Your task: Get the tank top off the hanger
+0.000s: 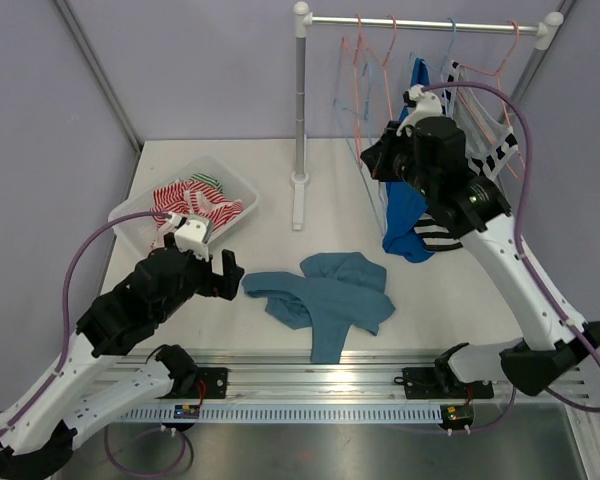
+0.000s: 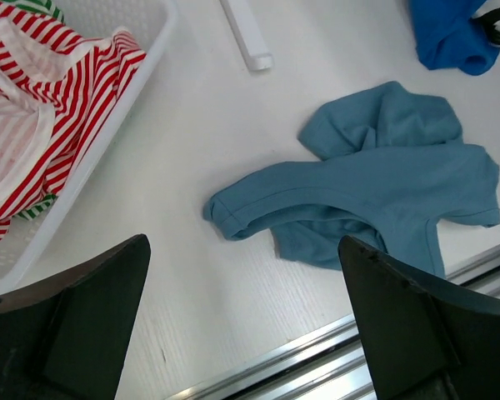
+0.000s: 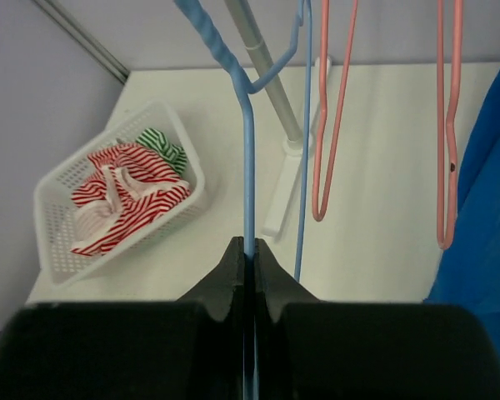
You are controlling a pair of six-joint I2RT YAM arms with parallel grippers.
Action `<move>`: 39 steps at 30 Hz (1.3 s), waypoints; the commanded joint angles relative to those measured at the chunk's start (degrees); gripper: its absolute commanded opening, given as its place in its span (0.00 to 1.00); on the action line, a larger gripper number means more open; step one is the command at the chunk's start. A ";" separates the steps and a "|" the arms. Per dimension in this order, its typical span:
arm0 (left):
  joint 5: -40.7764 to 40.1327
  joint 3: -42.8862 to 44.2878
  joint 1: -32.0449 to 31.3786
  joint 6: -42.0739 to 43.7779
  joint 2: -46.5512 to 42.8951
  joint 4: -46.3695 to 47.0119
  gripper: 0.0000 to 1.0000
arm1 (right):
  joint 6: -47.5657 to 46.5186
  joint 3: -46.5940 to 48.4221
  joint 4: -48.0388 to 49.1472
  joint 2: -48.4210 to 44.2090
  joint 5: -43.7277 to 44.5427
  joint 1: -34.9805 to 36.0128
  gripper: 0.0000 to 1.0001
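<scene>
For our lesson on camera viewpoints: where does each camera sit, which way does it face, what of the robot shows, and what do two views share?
Top external: above and behind the bases, facing down over the table; left arm and right arm show.
Left wrist: low over the table, facing down at the teal top; its open fingers show.
Right wrist: high by the rack, facing down; its fingers show, shut on a blue hanger.
Shared: both wrist views show the basket of striped clothes.

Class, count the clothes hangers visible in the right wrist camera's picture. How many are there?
3: a blue hanger clamped in the right gripper, a pink hanger beside it, and a second pink hanger nearer the picture's right edge. Others may hang outside this view.
</scene>
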 commanded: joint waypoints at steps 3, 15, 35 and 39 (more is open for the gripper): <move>-3.70 -3.55 -0.03 1.46 2.09 2.16 0.99 | -3.90 13.81 -3.21 7.78 9.10 2.41 0.00; -3.08 -4.51 -0.03 1.64 1.03 2.78 0.99 | -6.45 45.37 -5.75 33.36 12.10 0.92 0.00; 0.95 -0.55 0.24 -7.22 5.78 4.61 0.99 | -3.11 39.67 1.37 34.01 10.26 -1.90 0.44; 3.77 -1.52 -1.60 -10.75 12.00 12.59 0.99 | -4.34 41.17 -1.18 31.02 7.45 -1.90 0.62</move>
